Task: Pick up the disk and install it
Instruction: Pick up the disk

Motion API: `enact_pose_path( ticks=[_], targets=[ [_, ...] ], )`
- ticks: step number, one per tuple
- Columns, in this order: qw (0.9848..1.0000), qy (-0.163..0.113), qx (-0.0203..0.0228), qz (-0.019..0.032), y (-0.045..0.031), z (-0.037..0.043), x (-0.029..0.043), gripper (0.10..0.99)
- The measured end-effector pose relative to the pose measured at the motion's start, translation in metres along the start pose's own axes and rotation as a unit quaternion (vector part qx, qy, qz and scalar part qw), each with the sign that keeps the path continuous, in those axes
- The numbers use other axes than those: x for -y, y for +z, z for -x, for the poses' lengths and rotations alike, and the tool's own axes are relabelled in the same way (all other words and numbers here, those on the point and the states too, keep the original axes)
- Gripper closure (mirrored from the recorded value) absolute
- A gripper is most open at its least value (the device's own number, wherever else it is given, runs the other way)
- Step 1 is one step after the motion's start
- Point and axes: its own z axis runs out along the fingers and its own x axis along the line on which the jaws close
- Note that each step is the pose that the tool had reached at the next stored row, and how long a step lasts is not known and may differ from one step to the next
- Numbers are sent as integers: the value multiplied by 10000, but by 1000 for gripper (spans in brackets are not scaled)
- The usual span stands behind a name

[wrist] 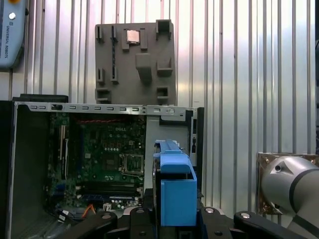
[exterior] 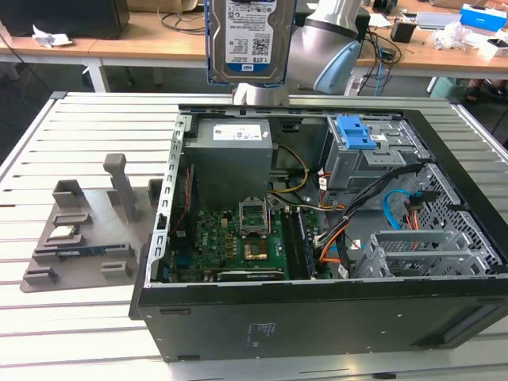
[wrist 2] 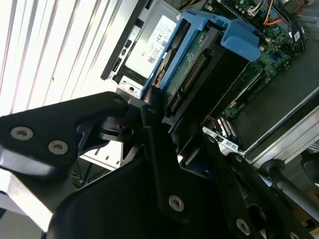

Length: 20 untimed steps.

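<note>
One disk [exterior: 250, 36], apparently in hand [wrist: 172, 216], over computer case [exterior: 317, 313]

The exterior view's top edge cuts off the disk [exterior: 251, 40], which partly hides the arm [exterior: 332, 36]

The disk [exterior: 252, 40] is bare silver metal with a smooth white-and-blue paper label, edged by a bracket [wrist: 177, 194] of slightly glossy blue plastic. The table [exterior: 79, 333] is ribbed, matt silvery metal, and the tray [exterior: 103, 226] on it looks like dull grey plastic. The computer case [exterior: 317, 325] is matt black outside and plain grey sheet metal within, and the arm [exterior: 333, 32] has a satin silver shell.
</note>
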Motion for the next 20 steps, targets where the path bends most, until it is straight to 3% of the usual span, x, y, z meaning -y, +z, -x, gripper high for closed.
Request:
enact_pose_path(
  ticks=[5, 6, 7, 11, 20],
  targets=[
    [10000, 0, 0, 1, 11, -1, 81, 722],
    [10000, 0, 0, 1, 43, -3, 164, 722],
    [10000, 0, 1, 1, 58, -3, 184, 722],
    [10000, 0, 1, 1, 84, -3, 203, 722],
    [10000, 0, 0, 1, 91, -122, 202, 722]
  ],
)
